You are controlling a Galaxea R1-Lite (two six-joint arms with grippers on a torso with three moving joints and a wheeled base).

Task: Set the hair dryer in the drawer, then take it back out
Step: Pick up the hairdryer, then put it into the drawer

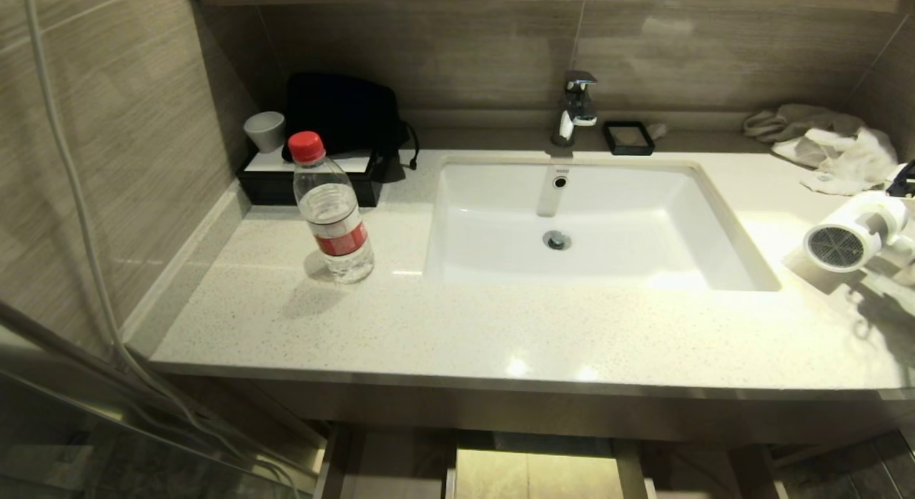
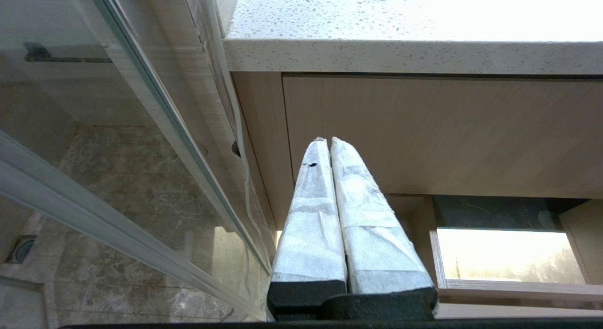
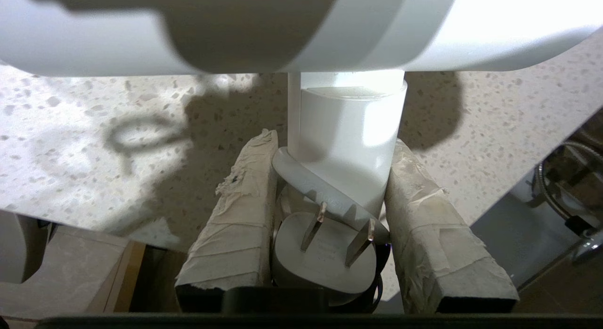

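We find the right gripper (image 3: 330,216) clamped on the handle of the hair dryer (image 1: 854,234) at the far right of the countertop (image 1: 500,327), the two taped fingers (image 3: 240,216) pressing either side of the handle with the wall plug wedged between them. The barrel lies crosswise to the jaws, its grey grille facing the sink (image 1: 586,220). The drawer (image 1: 536,470) stands open below the counter's front edge, so we judge the coming carry runs leftward and down; the left gripper (image 2: 328,145), fingers together, idles beside the cabinet.

One hair dryer (image 1: 851,234), one bottle (image 1: 332,213) (red-capped), one cup (image 1: 265,130), one faucet (image 1: 575,106).
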